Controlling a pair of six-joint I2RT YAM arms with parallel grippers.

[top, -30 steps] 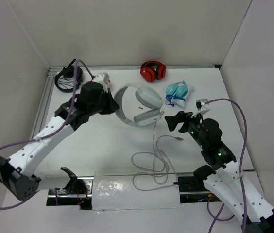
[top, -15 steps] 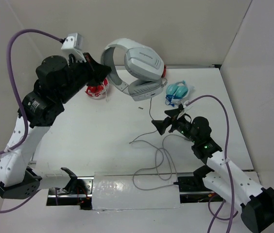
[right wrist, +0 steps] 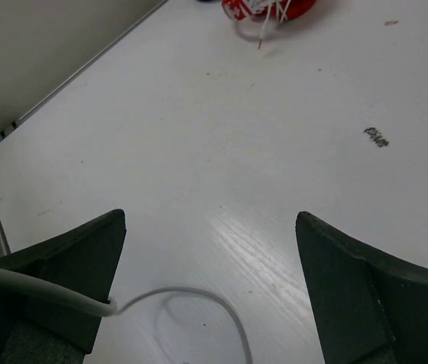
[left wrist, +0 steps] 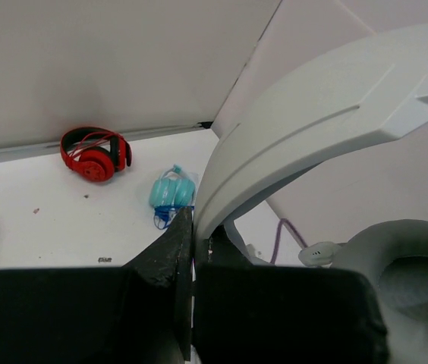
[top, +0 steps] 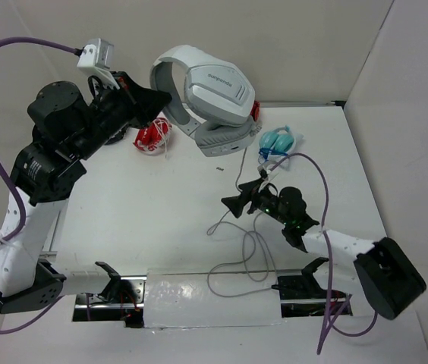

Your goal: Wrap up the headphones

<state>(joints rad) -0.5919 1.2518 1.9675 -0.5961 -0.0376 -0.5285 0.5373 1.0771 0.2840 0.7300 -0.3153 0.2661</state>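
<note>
The big white headphones [top: 208, 95] hang in the air above the back of the table. My left gripper [top: 161, 100] is shut on their headband, which also shows in the left wrist view [left wrist: 313, 129] with one grey earcup [left wrist: 404, 265]. Their thin grey cable [top: 238, 171] drops to the table and lies in loops [top: 244, 262] near the front. My right gripper [top: 243, 193] is open, low over the table. In the right wrist view the cable [right wrist: 191, 294] runs against the left finger [right wrist: 70, 265], between the open jaws [right wrist: 210, 220].
The red headphones [left wrist: 92, 155] and small light-blue headphones [top: 277, 141] lie at the back. A red bundle with white cords [top: 152, 136] lies at the back left, also in the right wrist view [right wrist: 271, 7]. Walls close three sides.
My left arm has lifted the white headphones off the table and raised them high toward the back. My right gripper has moved left and lower, up to the hanging cable.
</note>
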